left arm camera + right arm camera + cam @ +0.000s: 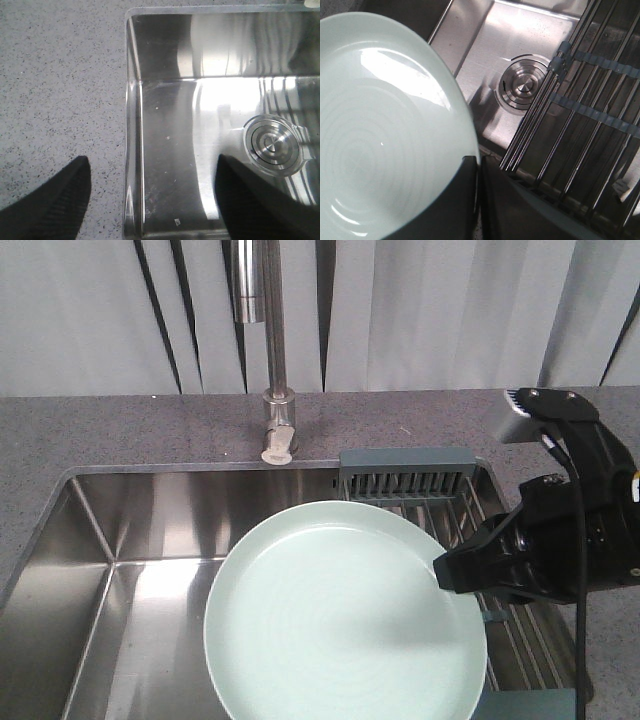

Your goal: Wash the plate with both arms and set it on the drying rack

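One mint plate (345,612) hangs over the single steel sink (90,540), its right rim pinched by the right fingers (462,570). One drying rack (408,480) lies just right of it, and one tap (275,350) stands on the far worktop (100,430). The left fingers (47,207) are spread wide, empty.

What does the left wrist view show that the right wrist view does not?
Only the left wrist view: the left gripper, fingers apart. Only the right wrist view: the plate, held at its rim by the right gripper, and the drying rack. Both: the grey speckled countertop, the steel sink and its round drain.
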Robot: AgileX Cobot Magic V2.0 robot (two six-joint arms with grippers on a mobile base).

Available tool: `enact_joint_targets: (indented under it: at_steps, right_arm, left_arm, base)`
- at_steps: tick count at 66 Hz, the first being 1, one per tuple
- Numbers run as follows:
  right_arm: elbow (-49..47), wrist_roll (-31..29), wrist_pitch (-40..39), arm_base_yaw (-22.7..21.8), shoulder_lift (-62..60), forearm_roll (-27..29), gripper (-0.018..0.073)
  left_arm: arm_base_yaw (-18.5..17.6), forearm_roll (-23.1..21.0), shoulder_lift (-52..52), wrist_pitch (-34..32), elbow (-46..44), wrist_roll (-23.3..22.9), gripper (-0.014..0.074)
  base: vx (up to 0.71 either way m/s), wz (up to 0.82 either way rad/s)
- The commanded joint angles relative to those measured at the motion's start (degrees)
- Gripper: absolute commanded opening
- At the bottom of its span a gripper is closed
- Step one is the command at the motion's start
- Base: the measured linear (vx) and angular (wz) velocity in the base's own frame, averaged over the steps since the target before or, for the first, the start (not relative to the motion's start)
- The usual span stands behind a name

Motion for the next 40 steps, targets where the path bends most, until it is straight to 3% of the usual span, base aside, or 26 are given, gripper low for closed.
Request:
enact_joint_targets:
  at_steps: [1, 40]
  right_arm:
    - [-1.46, -0.55, -2.11, 0.14, -1.21, 1.99, -0.0008]
    - [-1.46, -0.55, -2.1, 0.14, -1.21, 1.99, -0.0008]
  left_arm:
    - [-0.13, -0.13, -1.56, -2.64, -1.31, -0.7, 0.0495]
    - [-0.13, -0.13, -2.12, -2.65, -1.31, -0.7, 0.0495]
  base:
    - [0.0, 0.0]
    - [0.0, 0.0]
